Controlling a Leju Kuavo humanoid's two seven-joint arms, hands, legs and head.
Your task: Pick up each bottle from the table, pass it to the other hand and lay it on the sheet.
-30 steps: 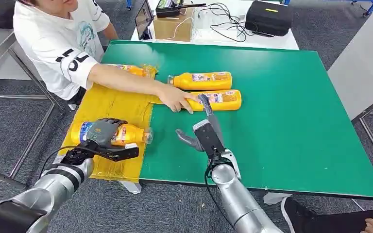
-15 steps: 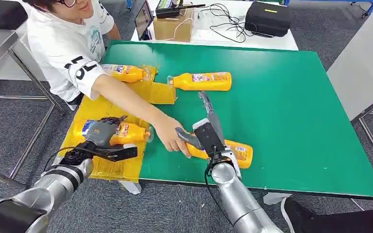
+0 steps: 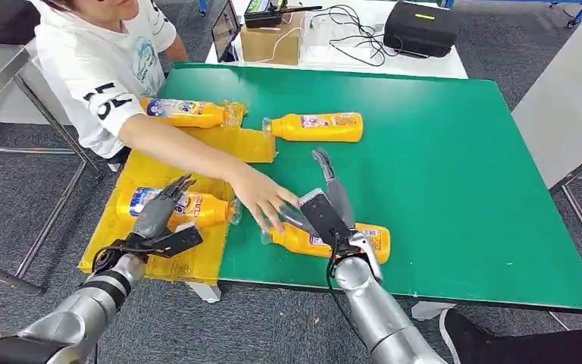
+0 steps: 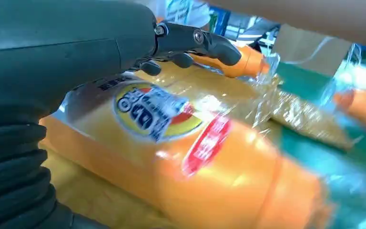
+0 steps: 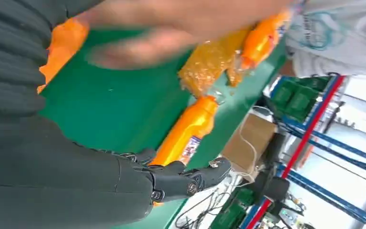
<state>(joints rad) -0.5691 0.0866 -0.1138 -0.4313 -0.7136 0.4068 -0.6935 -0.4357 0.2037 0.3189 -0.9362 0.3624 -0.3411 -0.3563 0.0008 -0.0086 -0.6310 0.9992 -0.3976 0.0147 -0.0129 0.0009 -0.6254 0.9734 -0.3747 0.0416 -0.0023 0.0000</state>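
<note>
An orange bottle (image 3: 197, 208) lies on the yellow sheet (image 3: 159, 171); my left hand (image 3: 159, 216) hovers just over it with fingers spread, holding nothing. The left wrist view has that bottle (image 4: 186, 157) close under the straightened fingers (image 4: 205, 40). Near the front edge of the green table (image 3: 462, 167) lies another bottle (image 3: 364, 241). My right hand (image 3: 322, 208) is open above it, fingers pointing away from me. A person's hand (image 3: 265, 199) is above that bottle's cap end. A third bottle (image 3: 318, 127) lies farther back on the table, and a further one (image 3: 186, 112) on the sheet's far end.
A person in a white shirt (image 3: 98, 68) leans in from the far left, an arm reaching across the sheet. A cardboard box (image 3: 270, 39), cables and a black case (image 3: 420, 26) sit on the white table behind. A grey surface (image 3: 568, 98) stands to the right.
The person dragged a bottle from mid-table to the front edge under my right hand. My left hand's fingers opened and lifted off the bottle on the sheet.
</note>
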